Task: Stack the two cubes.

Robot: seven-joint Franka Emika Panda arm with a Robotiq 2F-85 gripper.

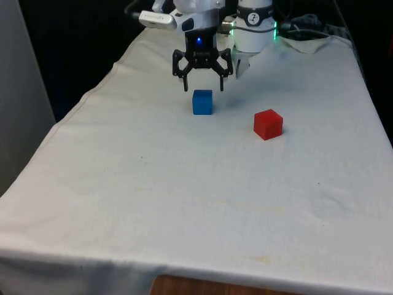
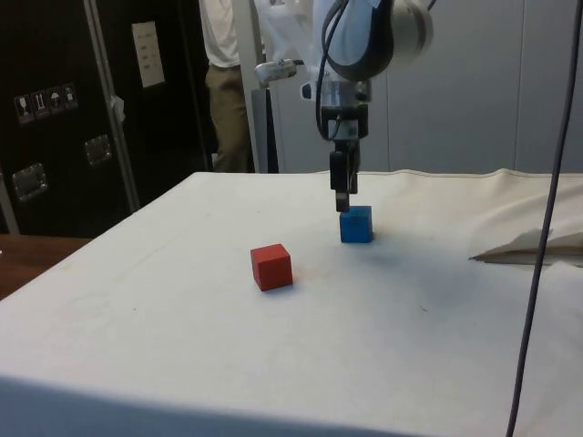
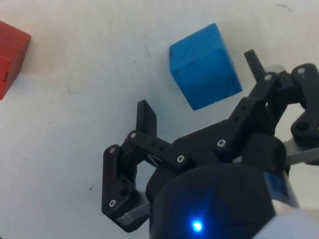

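A blue cube [image 1: 202,102] rests on the white cloth toward the far end of the table; it also appears in the side view [image 2: 356,224] and the wrist view [image 3: 205,66]. A red cube [image 1: 268,124] sits apart from it, toward the front view's right and a bit nearer the camera [image 2: 271,267] [image 3: 11,55]. My black gripper [image 1: 202,85] hovers just above and slightly nearer the front camera than the blue cube, open, with nothing between its fingers [image 3: 146,118]. In the side view the gripper [image 2: 342,195] hangs right over the blue cube's left edge.
A person [image 2: 226,82] stands behind the table's far end near dark cabinets. Crumpled cloth [image 2: 533,246] and a hanging cable [image 2: 539,237] lie at the side view's right. The table edge [image 1: 184,273] runs along the near side.
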